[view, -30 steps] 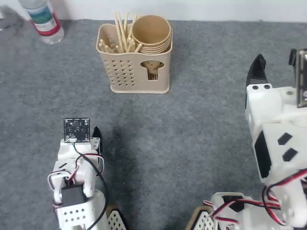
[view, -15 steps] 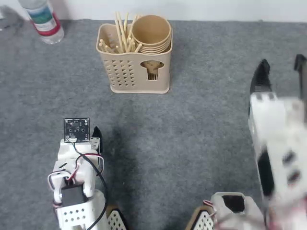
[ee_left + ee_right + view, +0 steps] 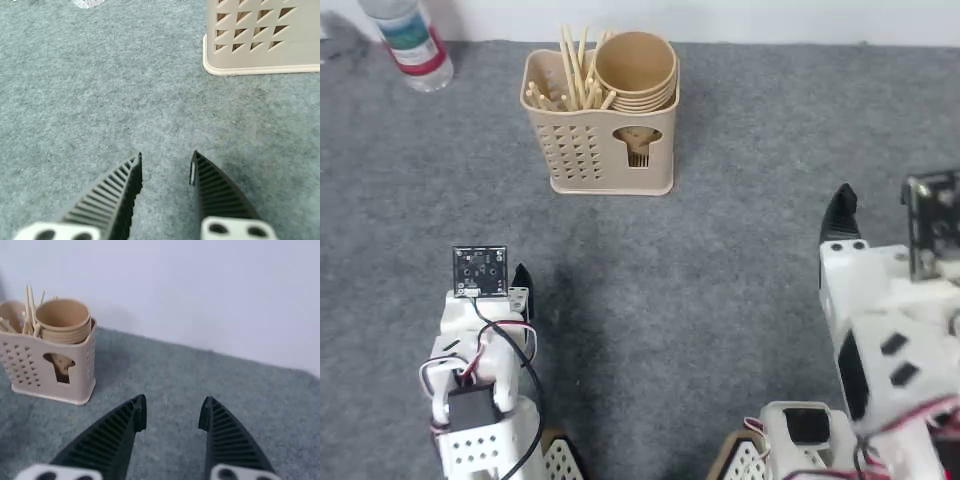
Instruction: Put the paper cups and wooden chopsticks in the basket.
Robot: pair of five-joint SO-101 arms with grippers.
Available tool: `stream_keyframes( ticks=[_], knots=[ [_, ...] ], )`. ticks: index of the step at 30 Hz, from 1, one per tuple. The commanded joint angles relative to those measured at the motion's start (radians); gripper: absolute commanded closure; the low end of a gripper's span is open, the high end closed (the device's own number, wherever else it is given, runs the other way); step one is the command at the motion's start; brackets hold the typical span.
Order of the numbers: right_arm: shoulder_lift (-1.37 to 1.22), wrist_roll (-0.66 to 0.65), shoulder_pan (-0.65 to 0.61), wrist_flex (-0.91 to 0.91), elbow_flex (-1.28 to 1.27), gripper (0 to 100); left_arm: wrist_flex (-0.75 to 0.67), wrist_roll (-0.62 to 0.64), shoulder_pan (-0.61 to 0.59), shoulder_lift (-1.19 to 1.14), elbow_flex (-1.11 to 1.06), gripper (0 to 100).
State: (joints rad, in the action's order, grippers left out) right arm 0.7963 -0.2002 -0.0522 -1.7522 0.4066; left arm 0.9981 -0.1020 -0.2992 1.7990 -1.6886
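Basket (image 3: 600, 150): upright on the bench (image 3: 740, 250), far middle
Paper cups (image 3: 636, 65): stacked in its right compartment
Chopsticks (image 3: 570, 70): standing in its left compartment
Bottle (image 3: 412, 45): far left corner
Left arm (image 3: 480, 345): near left
Right arm (image 3: 885, 340): near right

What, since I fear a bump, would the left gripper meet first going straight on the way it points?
Probably only the grey carpet: the left gripper points at bare carpet, and the basket sits off to one side of that line, though depth is unclear.
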Motion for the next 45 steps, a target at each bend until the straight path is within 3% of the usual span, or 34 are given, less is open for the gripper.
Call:
stream_keyframes(
  ticks=[1, 7, 14, 27, 36, 45],
  knots=[
    [0.005, -0.014, 0.007, 0.028, -0.041, 81.5, -0.005, -0.008, 0.003, 0.014, 0.004, 85],
    [-0.042, -0.055, 0.005, 0.088, -0.091, 81.4, -0.003, -0.008, 0.005, 0.014, 0.004, 85],
    [-0.331, -0.124, -0.105, 0.131, -0.038, 81.4, -0.003, -0.008, 0.005, 0.015, 0.004, 85],
    [-1.01, -0.123, -0.389, 0.183, 0.727, 81.4, -0.026, -0.006, 0.006, 0.014, 0.004, 85],
    [-1.385, -0.118, -0.397, 0.3, 0.985, 81.4, -0.014, -0.006, 0.006, 0.014, 0.004, 85],
    [-1.477, -0.117, -0.364, 0.343, 1.04, 81.4, -0.012, -0.006, 0.006, 0.014, 0.004, 85]
  ],
)
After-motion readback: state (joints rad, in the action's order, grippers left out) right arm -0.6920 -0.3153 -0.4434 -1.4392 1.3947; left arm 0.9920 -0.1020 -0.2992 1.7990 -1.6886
